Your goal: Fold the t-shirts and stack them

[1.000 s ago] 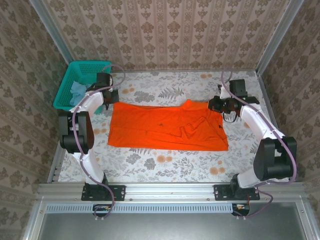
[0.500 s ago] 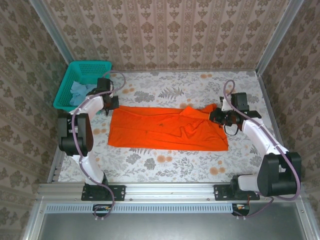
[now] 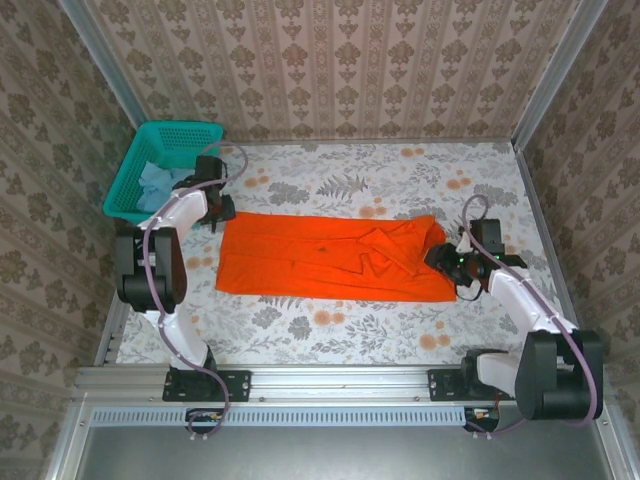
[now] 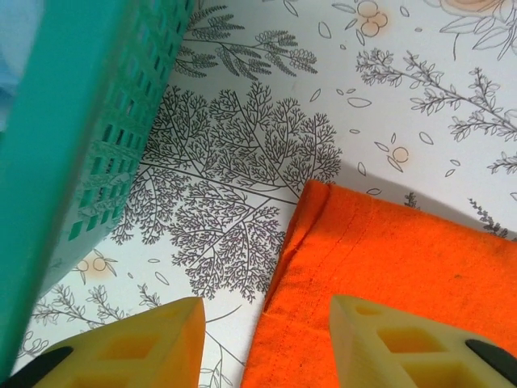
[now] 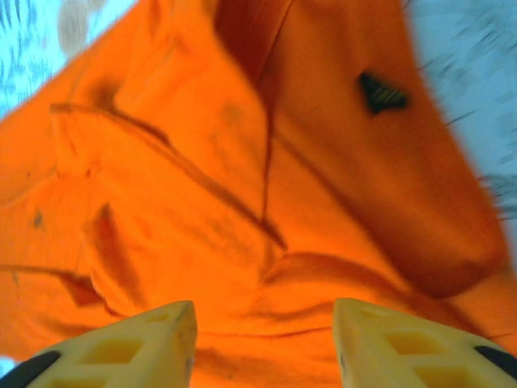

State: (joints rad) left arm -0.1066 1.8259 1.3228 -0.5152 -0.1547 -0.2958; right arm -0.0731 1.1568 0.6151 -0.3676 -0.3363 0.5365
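**Orange tee spread flat, both grippers open at its ends**

From the top external camera, the orange t-shirt point(image 3: 320, 258) lies spread across the middle of the floral table point(image 3: 330, 165). It is a long rectangle, and its right end is rumpled into folds. The left gripper point(image 3: 214, 206) sits just off the shirt's far-left corner, close beside the teal mesh basket point(image 3: 182, 127) in the table's far-left corner. The light-blue t-shirt point(image 3: 156, 181) lies bunched inside that basket. The right gripper point(image 3: 441, 258) is at the shirt's right end, over the rumpled cloth.

In the left wrist camera, the left gripper point(image 4: 266, 339) has its yellow fingers point(image 4: 174, 331) well apart with nothing between them. The hemmed corner of the orange t-shirt point(image 4: 404, 267) lies flat on the table point(image 4: 242, 153), partly under the gap. The basket point(image 4: 73, 145) wall rises on the left, apart from the shirt.

In the right wrist camera, the right gripper point(image 5: 265, 339) is also spread, its fingers point(image 5: 161, 335) gripping nothing. It is close above the orange t-shirt point(image 5: 202, 202), where creases and overlapping layers run across the cloth. A small dark label point(image 5: 381, 93) shows on the fabric, and blurred table point(image 5: 472, 89) appears at the right edge.
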